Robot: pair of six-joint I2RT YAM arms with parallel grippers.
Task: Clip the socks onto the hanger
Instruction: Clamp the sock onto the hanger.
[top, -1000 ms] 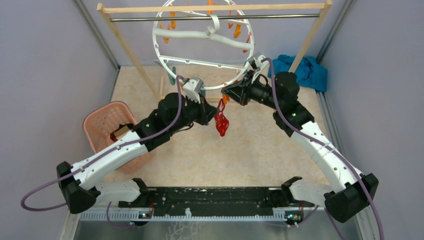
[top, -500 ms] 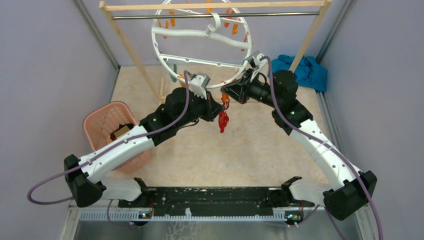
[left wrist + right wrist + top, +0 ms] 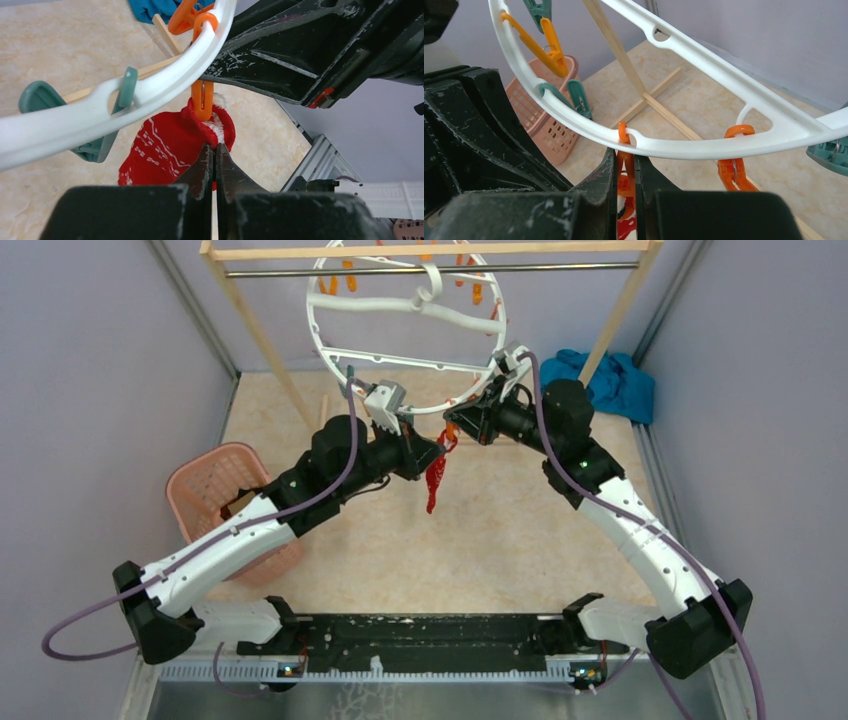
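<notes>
So, red sock [image 3: 165,150]: soft knit, white pattern, hangs mid-scene under near rim of hanger [image 3: 704,145], a smooth round white plastic ring. Left gripper [image 3: 215,149] pinched fully together on sock's cuff, black tapered fingers meeting at a point. Slim orange clip [image 3: 202,100] dangles from loop on ring, lower end at cuff. Right gripper [image 3: 625,156] squeezed narrow on that clip's upper part. Chunky teal clip [image 3: 37,97] on rim nearby. Pink perforated basket [image 3: 544,132] near left. Crumpled teal cloth [image 3: 615,380] far right, beside pale wooden rack [image 3: 420,252] leg.
</notes>
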